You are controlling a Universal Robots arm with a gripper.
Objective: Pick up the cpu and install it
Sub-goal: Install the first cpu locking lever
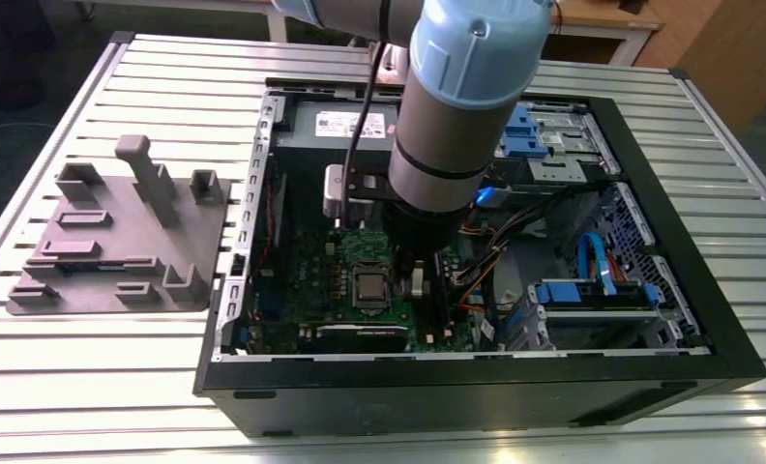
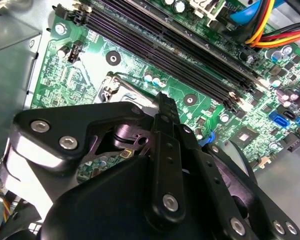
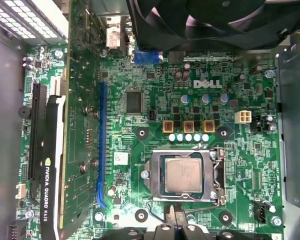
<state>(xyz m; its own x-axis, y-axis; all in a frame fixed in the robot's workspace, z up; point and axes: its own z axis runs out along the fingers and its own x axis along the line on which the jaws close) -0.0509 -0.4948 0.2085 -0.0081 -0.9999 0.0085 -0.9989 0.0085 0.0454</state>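
The cpu (image 3: 185, 176) sits flat inside the silver socket frame (image 3: 217, 175) on the green motherboard (image 3: 155, 80), in the open computer case (image 1: 731, 367). The gripper (image 2: 162, 102) hangs just above the board beside the socket; it is clenched shut, with nothing in it

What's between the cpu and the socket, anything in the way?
Nothing visible. In the first wrist view the cpu already lies inside the socket frame on the motherboard, its metal top uncovered.
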